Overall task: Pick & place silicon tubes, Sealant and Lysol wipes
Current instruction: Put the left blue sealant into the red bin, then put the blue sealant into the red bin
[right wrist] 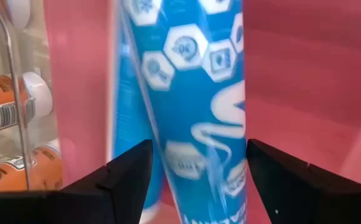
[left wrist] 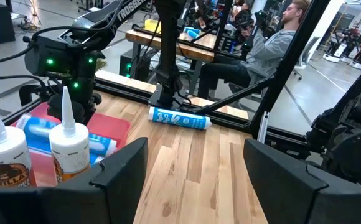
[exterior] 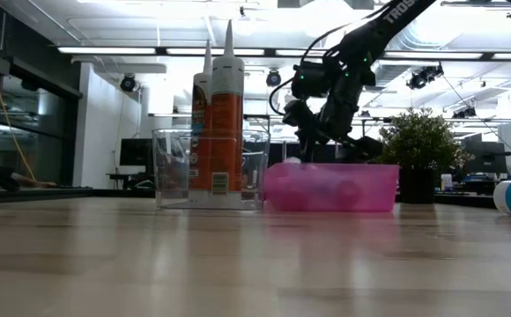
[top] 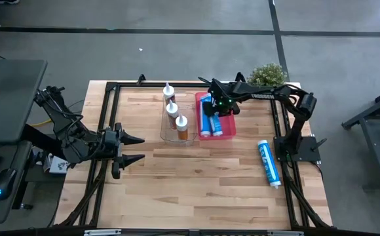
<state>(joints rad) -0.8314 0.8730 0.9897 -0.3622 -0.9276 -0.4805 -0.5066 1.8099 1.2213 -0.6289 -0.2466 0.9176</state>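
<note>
A pink bin at the table's far middle holds blue-and-white tubes. My right gripper hangs over the bin, open. In the right wrist view its fingers stand on either side of one blue tube lying in the bin; I cannot tell whether they touch it. A clear container left of the bin holds three orange sealant tubes, standing upright. Another blue-and-white tube lies on its side on the table at the right. My left gripper waits open at the left.
A potted plant stands at the far right corner. A black frame runs round the table's edges. A person sits beyond the table's right side. Bare wood lies in the near half of the table.
</note>
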